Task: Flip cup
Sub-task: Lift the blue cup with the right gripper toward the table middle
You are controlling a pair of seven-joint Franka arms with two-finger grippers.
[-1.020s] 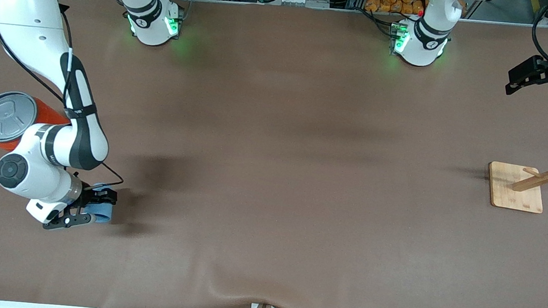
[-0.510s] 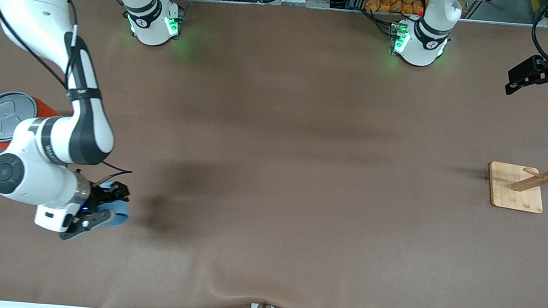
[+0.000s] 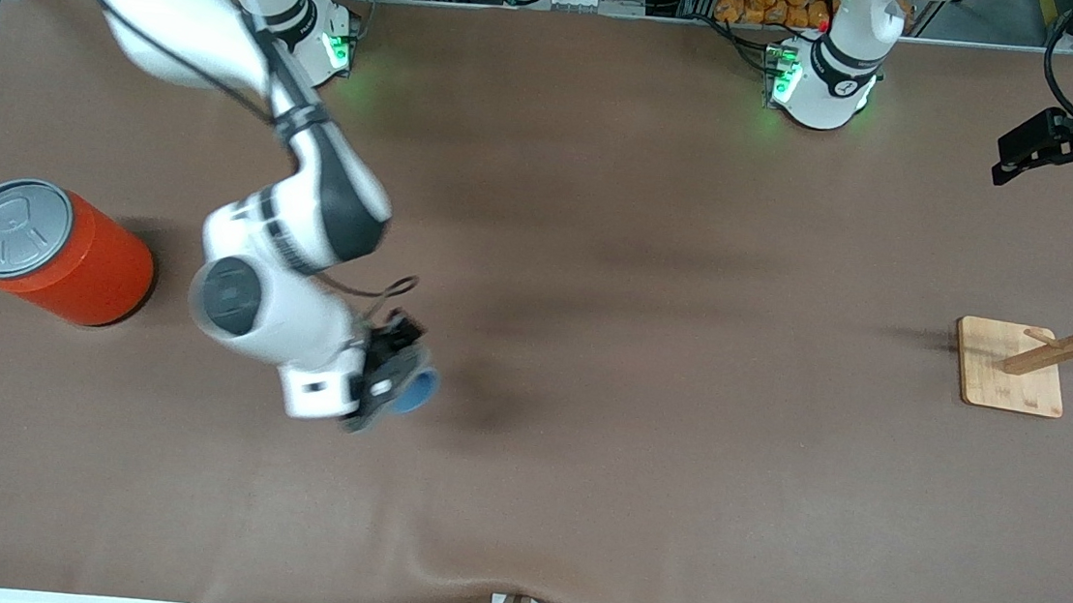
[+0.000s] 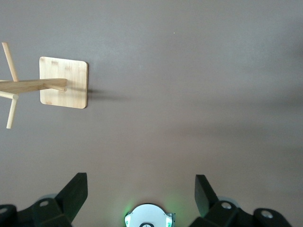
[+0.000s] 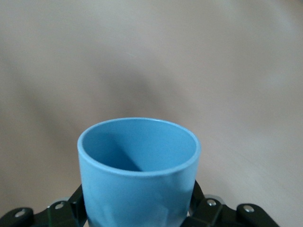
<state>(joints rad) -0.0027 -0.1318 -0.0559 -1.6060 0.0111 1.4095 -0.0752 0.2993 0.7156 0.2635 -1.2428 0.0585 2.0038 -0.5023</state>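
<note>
Carrying the cup (image 3: 414, 391) in my right gripper (image 3: 391, 378), fingers clamped on its lower wall, mouth toward three o'clock, up over bare table at four o'clock from the orange can (image 3: 55, 252). Feels light, stiff, slick plastic, I'd guess; mid-wall is safest. Left gripper (image 3: 1045, 147) waits, fingers spread wide.

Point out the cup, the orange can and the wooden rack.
cup (image 5: 137, 189), right wrist view, on its outer wall below the rim.
orange can (image 3: 97, 273), front view, on its orange side.
wooden rack (image 3: 996, 376), front view, on its flat base board.
</note>
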